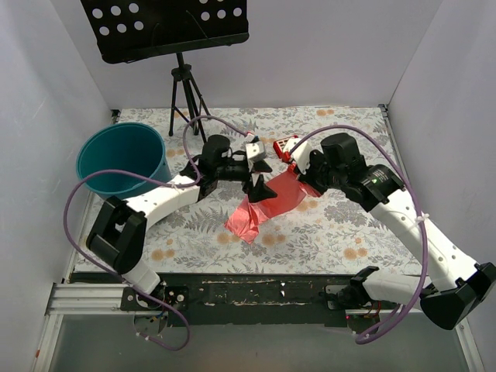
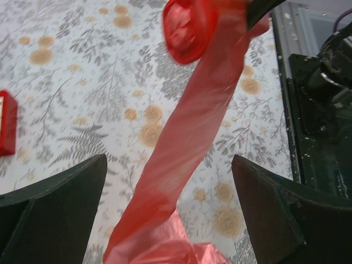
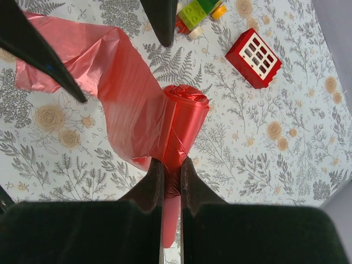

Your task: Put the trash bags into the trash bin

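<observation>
The trash bags (image 3: 137, 93) are a roll of thin red film, partly unrolled. My right gripper (image 3: 171, 164) is shut on the rolled end (image 3: 184, 118), held above the table. From the top, the loose film (image 1: 267, 205) drapes from the right gripper (image 1: 301, 172) down to the floral cloth. My left gripper (image 1: 260, 177) stands wide open over that film. In the left wrist view the strip (image 2: 187, 132) hangs between its spread fingers (image 2: 60, 209) without touching either. The teal trash bin (image 1: 124, 159) stands at the far left, nothing seen inside.
A flat red box with a white panel of dark red squares (image 3: 254, 56) lies beyond the roll, and coloured toy bricks (image 3: 197, 14) lie near it. A black music stand (image 1: 170, 27) on a tripod (image 1: 186, 93) rises at the back. White walls close in on both sides.
</observation>
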